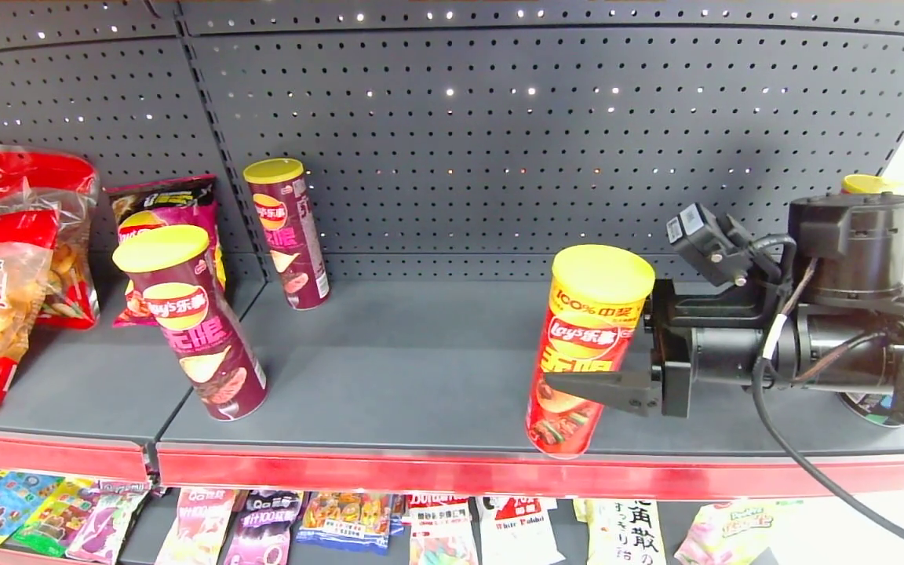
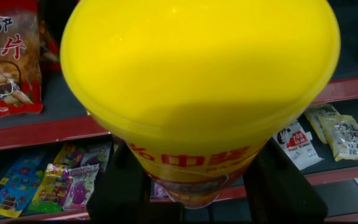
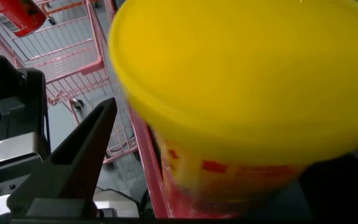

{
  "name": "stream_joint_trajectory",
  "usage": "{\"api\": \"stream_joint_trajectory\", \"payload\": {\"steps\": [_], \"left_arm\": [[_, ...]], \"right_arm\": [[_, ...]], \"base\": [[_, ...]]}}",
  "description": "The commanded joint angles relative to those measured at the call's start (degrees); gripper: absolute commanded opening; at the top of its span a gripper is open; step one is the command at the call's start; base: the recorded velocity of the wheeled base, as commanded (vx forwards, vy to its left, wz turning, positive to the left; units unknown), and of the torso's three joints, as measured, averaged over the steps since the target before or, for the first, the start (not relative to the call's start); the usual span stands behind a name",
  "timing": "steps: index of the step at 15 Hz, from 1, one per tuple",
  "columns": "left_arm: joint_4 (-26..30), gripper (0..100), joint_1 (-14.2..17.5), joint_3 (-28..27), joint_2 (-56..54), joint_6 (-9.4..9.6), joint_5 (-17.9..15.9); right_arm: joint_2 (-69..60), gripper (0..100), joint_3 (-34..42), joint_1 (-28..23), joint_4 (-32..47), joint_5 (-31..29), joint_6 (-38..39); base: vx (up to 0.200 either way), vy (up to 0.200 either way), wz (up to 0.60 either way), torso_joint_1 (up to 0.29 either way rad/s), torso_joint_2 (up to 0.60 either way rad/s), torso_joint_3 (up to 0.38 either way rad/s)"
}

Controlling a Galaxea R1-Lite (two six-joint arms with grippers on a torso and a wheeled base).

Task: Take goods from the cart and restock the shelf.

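The right arm is lying level across the right side of the head view, wrist over the shelf (image 1: 421, 369) and claw (image 1: 574, 359) pointing toward the left of the frame. The claw is sitting released around a red chip can (image 1: 589, 345). One black finger (image 1: 601, 390) is crossing in front of the can's lower half. In the right wrist view that finger (image 3: 79, 162) is standing clear of the can's side, with the pink cart (image 3: 73, 56) showing through the gap.

The can is standing on its base at the shelf's front lip, lower centre-right of the head view, and is upright. It is wearing a flat yellow lid and a red label with yellow lettering and pictured chips.

In the left wrist view the left claw (image 2: 197, 186) is grasping another red can (image 2: 197, 81). Its dark fingers (image 2: 120, 190) are flanking the body below a wide yellow lid in the upper centre of the frame.

Two purple cans (image 1: 185, 322) are standing toward the left of the head view, beside snack bags (image 1: 5, 259) at the left edge.
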Motion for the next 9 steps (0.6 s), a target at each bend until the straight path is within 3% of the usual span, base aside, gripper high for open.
{"api": "stream_joint_trajectory", "payload": {"steps": [1, 9], "left_arm": [[0.0, 0, 0.0, -0.3, 0.2, 0.02, 0.0], [-0.1, 0, 0.0, -0.4, 0.1, 0.02, -0.1]], "right_arm": [[-2.8, 100, 2.6, -0.8, -0.1, -1.4, 0.3], [-14.0, 100, 14.2, -6.7, -0.1, -2.6, 0.5]], "base": [[0.000, 0.000, 0.00, 0.000, 0.00, 0.000], [0.000, 0.000, 0.00, 0.000, 0.00, 0.000]]}}
